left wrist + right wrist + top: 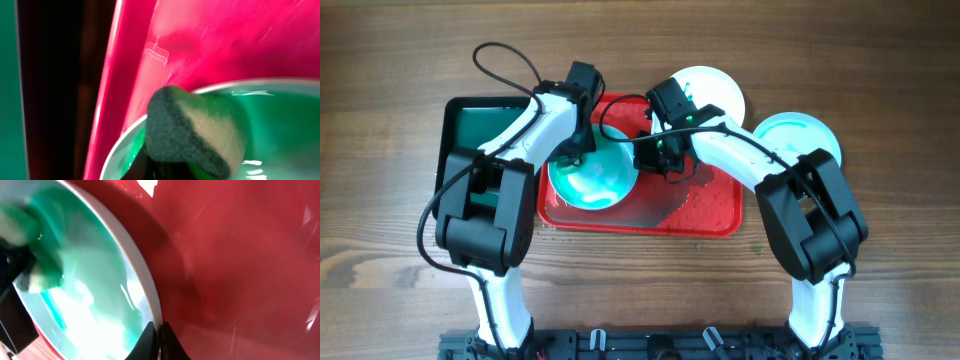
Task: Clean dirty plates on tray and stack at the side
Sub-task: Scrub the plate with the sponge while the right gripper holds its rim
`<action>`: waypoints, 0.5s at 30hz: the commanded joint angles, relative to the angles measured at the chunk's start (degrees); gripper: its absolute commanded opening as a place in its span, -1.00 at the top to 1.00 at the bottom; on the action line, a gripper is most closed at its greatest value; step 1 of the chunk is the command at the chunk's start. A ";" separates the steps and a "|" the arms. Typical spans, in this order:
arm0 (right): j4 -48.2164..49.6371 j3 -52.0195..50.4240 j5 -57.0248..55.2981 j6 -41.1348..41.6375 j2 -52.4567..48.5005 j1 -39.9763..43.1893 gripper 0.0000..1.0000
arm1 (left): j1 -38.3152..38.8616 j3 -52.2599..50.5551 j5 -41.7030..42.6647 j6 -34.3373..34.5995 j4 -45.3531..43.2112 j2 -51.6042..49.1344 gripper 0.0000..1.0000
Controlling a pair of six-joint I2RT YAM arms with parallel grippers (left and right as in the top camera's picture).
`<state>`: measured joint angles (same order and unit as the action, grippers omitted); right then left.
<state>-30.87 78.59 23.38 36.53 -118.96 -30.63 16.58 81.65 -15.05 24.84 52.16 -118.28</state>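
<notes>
A dirty plate [592, 182], wet with a teal smear, lies at the left of the red tray [710, 215]. My left gripper [572, 155] is shut on a grey-green sponge [195, 130] pressed onto the plate's far-left rim. My right gripper [655, 155] is shut on the plate's right rim, which sits pinched between its black fingers [159, 335]. The plate's inside [90, 290] is wet and streaked teal. A white plate [717, 90] and a pale-aqua plate [802, 135] lie on the table beyond the tray's right end.
A smaller dark green tray [470, 120] with a black rim stands directly left of the red tray; it also shows in the left wrist view [7, 75]. The red tray's right half [240, 255] is wet. Black cables loop above the left arm.
</notes>
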 commanded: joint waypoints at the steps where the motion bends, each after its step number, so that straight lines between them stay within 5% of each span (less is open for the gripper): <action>1: -0.85 0.92 -0.13 -0.33 -0.74 0.50 0.91 | -0.26 -1.92 12.59 -2.45 6.32 -2.49 0.92; 6: -0.85 0.92 -0.11 -0.37 -0.74 0.50 0.91 | 0.20 -1.92 41.75 -22.77 9.70 -2.49 0.92; 15: -0.92 0.92 -0.11 -0.37 -0.74 0.50 0.92 | -0.09 -1.92 42.14 -23.74 -13.79 -2.49 0.91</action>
<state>-31.97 78.59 23.38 35.73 -118.96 -30.06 16.25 80.14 25.06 3.42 44.05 -118.93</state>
